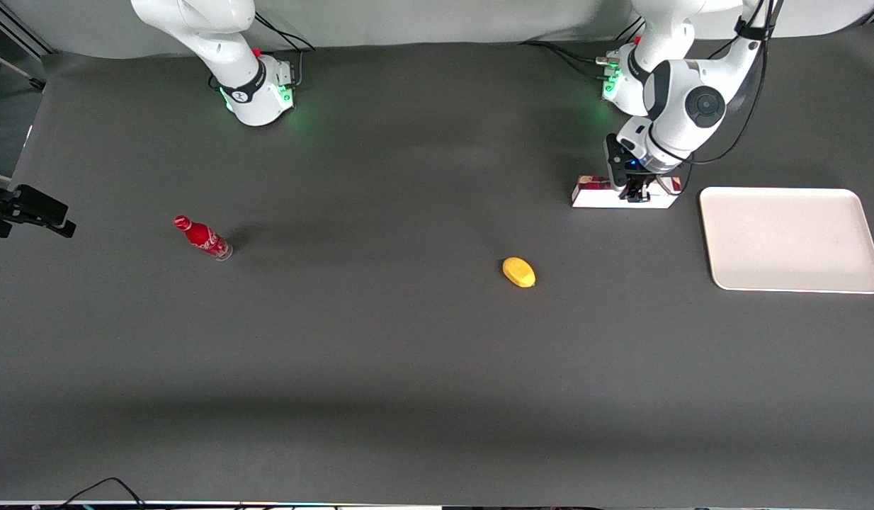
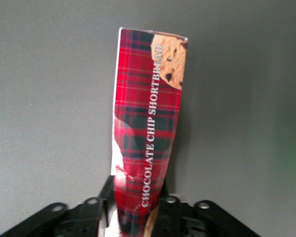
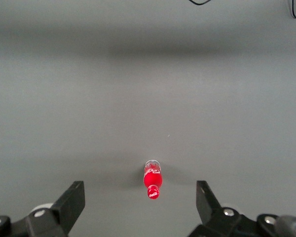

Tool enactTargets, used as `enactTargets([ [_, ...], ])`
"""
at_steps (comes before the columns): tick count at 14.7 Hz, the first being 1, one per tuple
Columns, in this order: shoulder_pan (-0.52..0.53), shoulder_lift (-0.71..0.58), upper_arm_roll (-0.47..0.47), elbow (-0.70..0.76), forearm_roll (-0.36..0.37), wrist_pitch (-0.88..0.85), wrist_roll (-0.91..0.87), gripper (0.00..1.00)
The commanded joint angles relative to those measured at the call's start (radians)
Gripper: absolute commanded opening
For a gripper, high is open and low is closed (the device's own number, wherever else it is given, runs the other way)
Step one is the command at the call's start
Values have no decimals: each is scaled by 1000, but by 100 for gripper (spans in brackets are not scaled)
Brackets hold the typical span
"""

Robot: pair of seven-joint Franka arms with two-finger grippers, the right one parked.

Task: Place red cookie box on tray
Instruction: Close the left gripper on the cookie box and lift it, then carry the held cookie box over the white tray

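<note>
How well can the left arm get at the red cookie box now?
Probably well: the end effector is already down at the red cookie box, fingers either side of it, with nothing between; the tray lies beside it.

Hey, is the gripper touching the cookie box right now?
Touching. In the left wrist view the cookie box runs down between the fingers of the gripper, no gap showing at either side.

A dark grey table [image 1: 380, 368] carries a cookie box [image 1: 600, 199], a tray [image 1: 791, 241] beside it, a yellow lemon [image 1: 518, 272] and a small red bottle [image 1: 202, 237]. The gripper [image 1: 637, 191] sits down at the box.
</note>
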Motion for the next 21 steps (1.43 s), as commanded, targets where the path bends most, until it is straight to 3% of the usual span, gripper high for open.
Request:
enactTargets([
  [1, -15, -40, -1, -78, -28, 51, 20, 0],
  [6, 0, -56, 4, -69, -43, 36, 10, 0],
  [11, 26, -77, 25, -17, -129, 1, -17, 0],
  [17, 35, -71, 148, 234, -157, -225, -142, 0],
  [21, 43, -56, 261, 460, -104, -416, -280, 0],
])
